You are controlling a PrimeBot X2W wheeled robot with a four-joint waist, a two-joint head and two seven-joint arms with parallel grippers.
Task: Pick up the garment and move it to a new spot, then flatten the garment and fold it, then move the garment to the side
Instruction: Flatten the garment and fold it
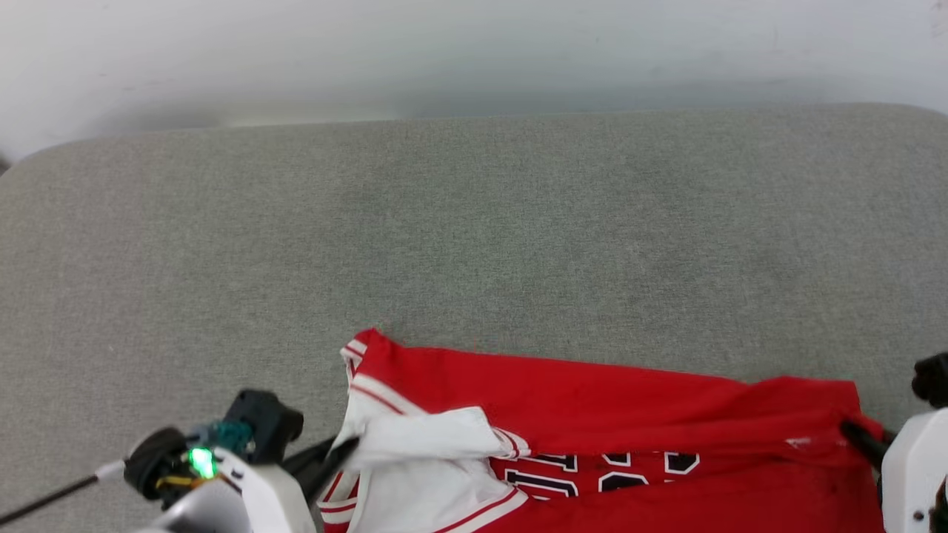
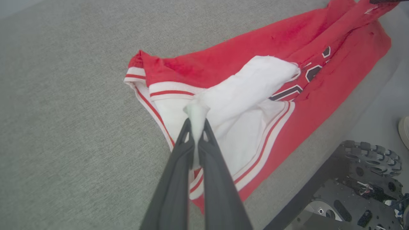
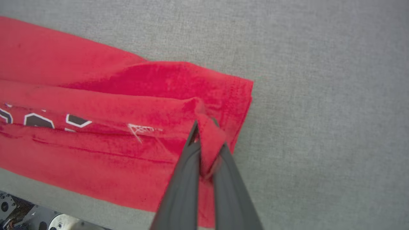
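Garment (image 1: 629, 400) lies along the near edge of the grey counter (image 1: 474, 222), stretched sideways between the two arms. The bottom edge of the head view cuts off its lower part.

Left jaws: closed on a bunched fold of the white sleeve (image 2: 252, 80), which pokes out past the dark fingers (image 2: 179, 179).

Right jaws: closed on a raised fold of red cloth at the garment's far corner, seen in the right wrist view (image 3: 96, 80). In the head view only one finger tip (image 1: 859, 437) shows against the cloth.

Chest letters (image 1: 585, 474) are creased under a fold, so we cannot read them.

The gripped folds are clear of the counter.

Left wrist view: wheeled base (image 2: 367, 179) at lower right, and a pale shape (image 2: 404, 131) cut by the edge, which we cannot identify.
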